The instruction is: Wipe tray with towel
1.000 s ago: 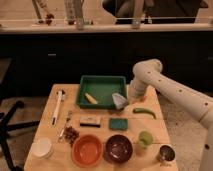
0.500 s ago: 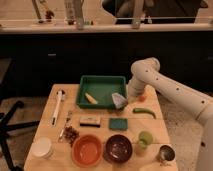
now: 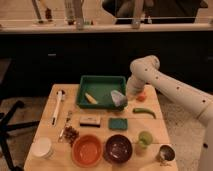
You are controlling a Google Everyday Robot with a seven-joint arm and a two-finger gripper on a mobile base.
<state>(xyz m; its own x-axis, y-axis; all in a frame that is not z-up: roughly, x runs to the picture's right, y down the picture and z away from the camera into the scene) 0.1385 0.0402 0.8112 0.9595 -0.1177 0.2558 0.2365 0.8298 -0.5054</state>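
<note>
Camera view: gripper (image 3: 127, 94) above green tray (image 3: 101, 82)

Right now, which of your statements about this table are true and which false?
1. The green tray holds a yellow item. True.
2. The gripper hangs over the orange bowl. False: it is at the tray's right edge.
3. The dark purple bowl sits beside the orange bowl. True.
4. The green cup stands inside the tray. False: it stands on the table, outside the tray.
</note>
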